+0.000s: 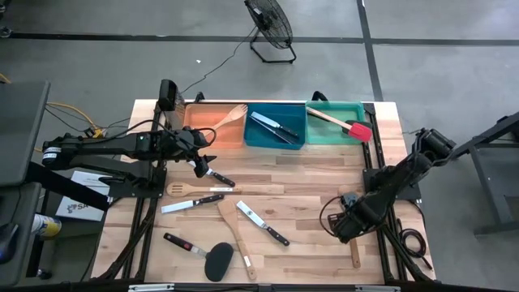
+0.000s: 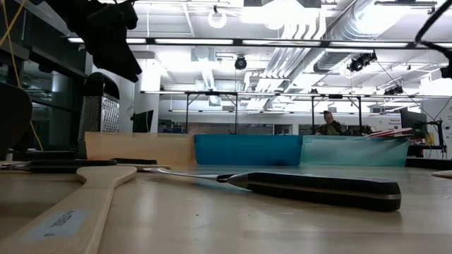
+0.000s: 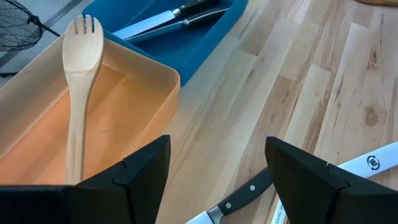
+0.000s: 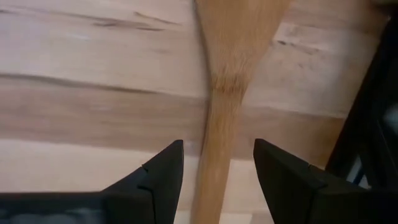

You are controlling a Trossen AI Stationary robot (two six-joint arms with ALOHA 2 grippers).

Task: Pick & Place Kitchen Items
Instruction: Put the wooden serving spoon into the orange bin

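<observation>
1. Wooden spatula [image 4: 219,124] lies on the table [image 1: 324,174] near its right edge, its handle running between the right gripper's [image 4: 217,163] spread fingers; no contact shows, and the arm hides most of it from above.
2. The left gripper [image 3: 214,171] hovers open over the table beside the orange bin [image 1: 212,126], empty; a black-handled knife [image 1: 217,177] lies just beneath, its blade cut off in the wrist view.
3. A wooden fork [image 3: 78,93] rests in the orange bin, knives [image 1: 274,126] in the blue bin [image 1: 276,139], a red-headed turner [image 1: 345,124] over the green bin [image 1: 334,134].
4. Other utensils lie scattered across the near table.
</observation>
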